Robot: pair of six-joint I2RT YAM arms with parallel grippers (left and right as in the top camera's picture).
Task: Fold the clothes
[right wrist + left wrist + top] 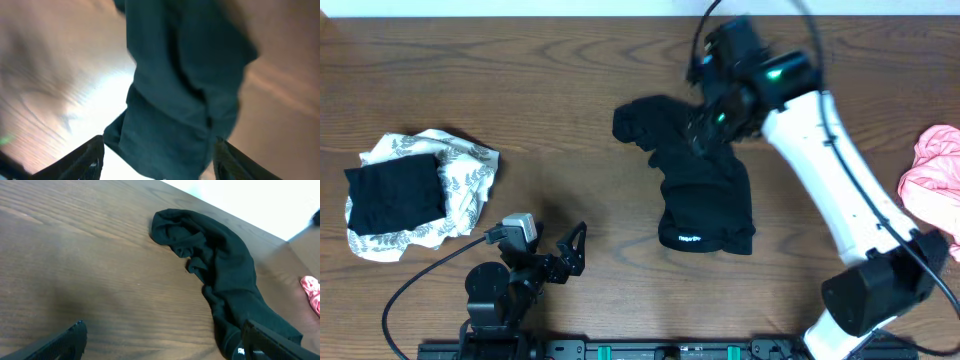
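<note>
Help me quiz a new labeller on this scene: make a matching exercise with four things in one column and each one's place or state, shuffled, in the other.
Things
1. black shirt
2. pink cloth
3. leaf-print cloth
4. left gripper

Places or states
A. open, holding nothing, near the front edge
B. at the far right edge of the table
C. crumpled in the middle
D. on the left, with a black piece lying on it

Pairs: 1-C, 2-B, 3-D, 4-A
</note>
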